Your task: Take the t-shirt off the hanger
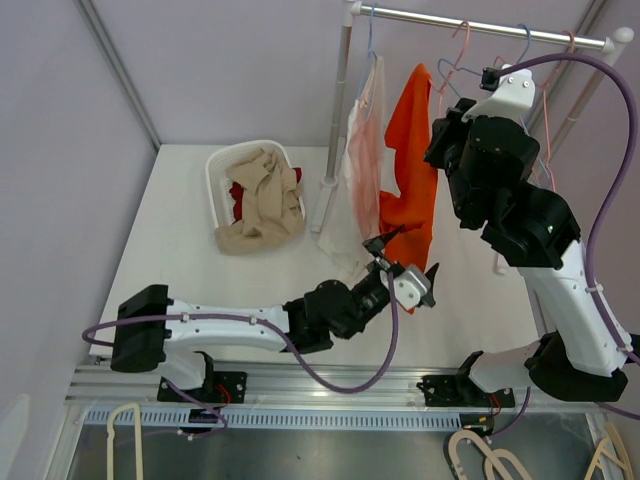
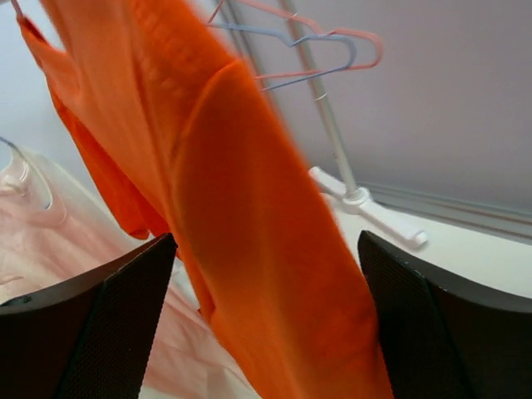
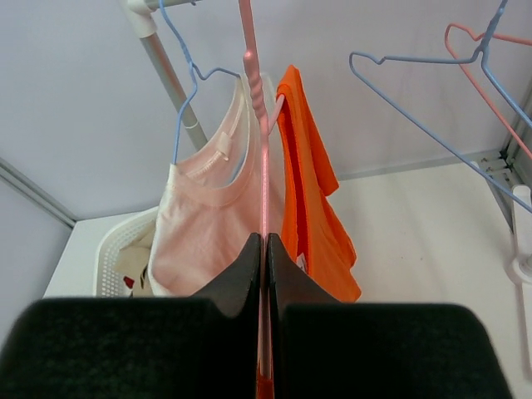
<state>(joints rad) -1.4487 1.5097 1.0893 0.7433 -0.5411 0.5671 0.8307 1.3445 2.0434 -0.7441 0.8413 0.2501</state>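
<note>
An orange t-shirt hangs from a pink hanger on the rail. My right gripper is shut on the pink hanger's wire, up beside the shirt's shoulder. My left gripper is open at the shirt's lower hem; in the left wrist view the orange t-shirt hangs between the two spread fingers. The shirt also shows in the right wrist view.
A pale pink shirt hangs on a blue hanger just left of the orange one. A white basket of clothes stands at the back left. Empty blue and pink hangers hang right. The rack's post stands behind.
</note>
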